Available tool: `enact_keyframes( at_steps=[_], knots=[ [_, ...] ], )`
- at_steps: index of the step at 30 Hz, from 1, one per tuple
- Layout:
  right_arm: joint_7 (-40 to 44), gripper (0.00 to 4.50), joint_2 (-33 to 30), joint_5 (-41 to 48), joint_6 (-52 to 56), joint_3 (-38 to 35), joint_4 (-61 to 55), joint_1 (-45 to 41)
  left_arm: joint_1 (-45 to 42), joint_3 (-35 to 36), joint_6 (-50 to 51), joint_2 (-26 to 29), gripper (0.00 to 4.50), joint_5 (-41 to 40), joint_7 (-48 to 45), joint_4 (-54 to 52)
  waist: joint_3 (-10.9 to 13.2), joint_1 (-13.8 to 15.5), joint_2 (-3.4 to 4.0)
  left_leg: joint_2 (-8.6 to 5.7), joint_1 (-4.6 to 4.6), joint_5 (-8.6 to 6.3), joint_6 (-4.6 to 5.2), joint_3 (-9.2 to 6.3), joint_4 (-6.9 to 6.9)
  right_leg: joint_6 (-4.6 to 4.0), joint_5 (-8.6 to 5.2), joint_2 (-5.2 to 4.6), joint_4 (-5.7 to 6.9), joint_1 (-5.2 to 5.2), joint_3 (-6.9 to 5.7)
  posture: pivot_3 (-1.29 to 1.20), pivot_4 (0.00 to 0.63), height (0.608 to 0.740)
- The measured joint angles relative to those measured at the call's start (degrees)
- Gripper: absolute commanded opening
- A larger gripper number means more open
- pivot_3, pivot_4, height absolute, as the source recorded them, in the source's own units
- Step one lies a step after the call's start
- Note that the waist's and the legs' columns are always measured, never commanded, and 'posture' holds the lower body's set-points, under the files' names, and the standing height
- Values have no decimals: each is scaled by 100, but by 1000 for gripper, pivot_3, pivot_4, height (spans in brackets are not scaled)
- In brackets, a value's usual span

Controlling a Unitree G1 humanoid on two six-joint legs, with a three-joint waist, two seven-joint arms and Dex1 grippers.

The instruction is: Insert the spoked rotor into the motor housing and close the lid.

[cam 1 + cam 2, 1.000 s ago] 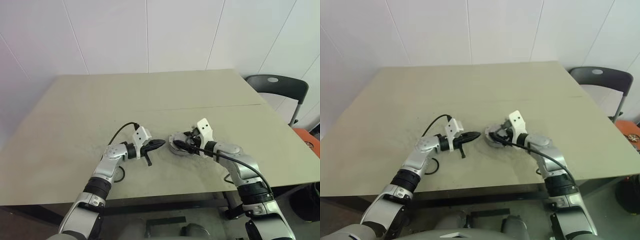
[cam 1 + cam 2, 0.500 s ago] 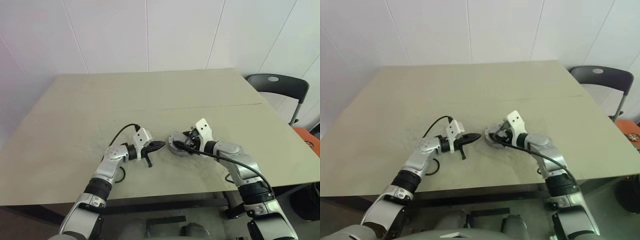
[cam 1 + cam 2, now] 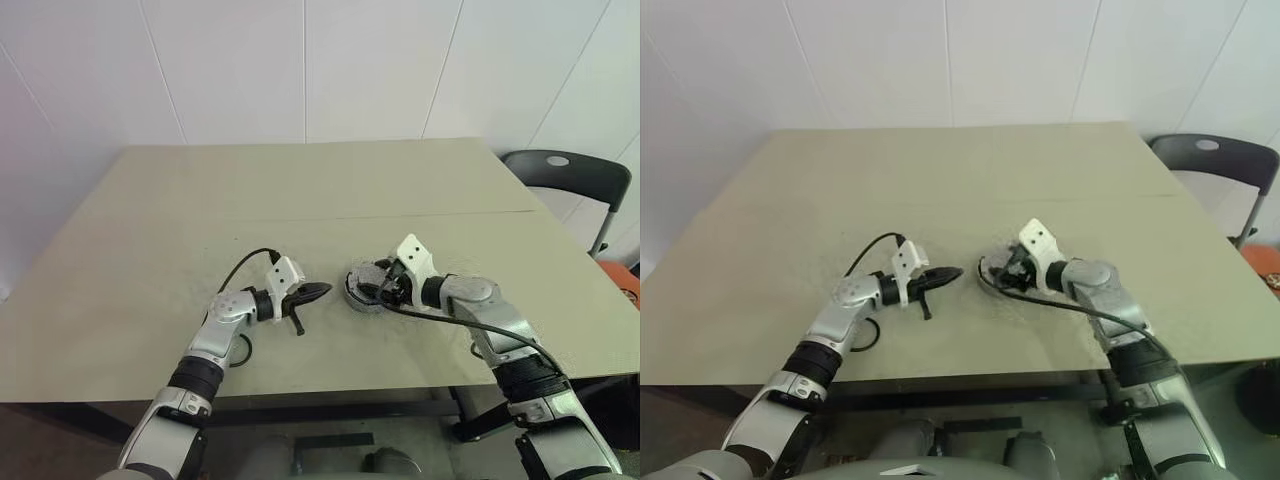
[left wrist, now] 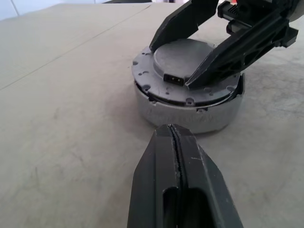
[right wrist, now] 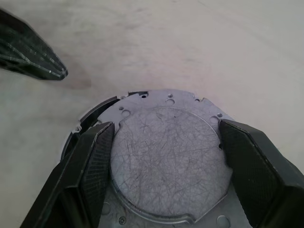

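I see my right fingers (image 5: 161, 190) spread around the lid (image 5: 171, 161) atop the motor housing (image 4: 187, 95); left fingers (image 4: 178, 156) together, empty, unmoved on the worktop (image 3: 150, 230) since before

Looks like a plain lab or test room, bare and functional. One large beige worktable (image 3: 300, 190), top scuffed and seamed across the middle, pushed close to white panelled walls (image 3: 300, 60) behind it. A dark plastic office chair (image 3: 575, 175) at the table's right rear corner. A small metal motor assembly (image 4: 187, 85) resting near the table's front edge.
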Motion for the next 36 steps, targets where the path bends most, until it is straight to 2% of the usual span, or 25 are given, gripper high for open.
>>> enact_keyframes(
  at_steps=[7,13,17,23,29,36],
  knots=[
    [44,3160,180,397,415,-341,-24,38,0,-9,0,-3,0,64,28,51,1,-16,2,1,-10,0,0,0,-5,0,0,1,2,-15,0,0,0,740],
    [204,3160,-9,65,-45,-51,-170,151,-1,-11,0,-4,0,121,29,67,1,-12,2,0,-11,0,1,0,-5,0,0,2,0,-14,-1,0,0,740],
    [415,3160,166,335,-66,-169,-299,359,-1,-11,0,0,0,162,43,159,3,-24,1,2,-12,1,3,0,-5,1,0,6,4,-16,-1,0,0,740],
    [465,3160,151,218,-190,-105,-308,365,-6,-44,-1,-10,0,206,44,181,4,-32,3,5,-10,1,2,2,-3,0,0,9,8,-17,-1,0,0,740],
    [101,3160,384,97,-453,-177,117,195,-10,-57,-1,-14,0,236,43,215,5,-50,4,5,-7,2,0,3,6,-1,2,10,18,-15,-1,0,0,740],
    [-56,3160,185,-145,-626,-230,246,58,-10,-62,-1,-11,0,244,37,281,5,-29,4,4,-14,2,2,4,8,-2,2,9,13,-18,-1,0,0,740]
  ],
)
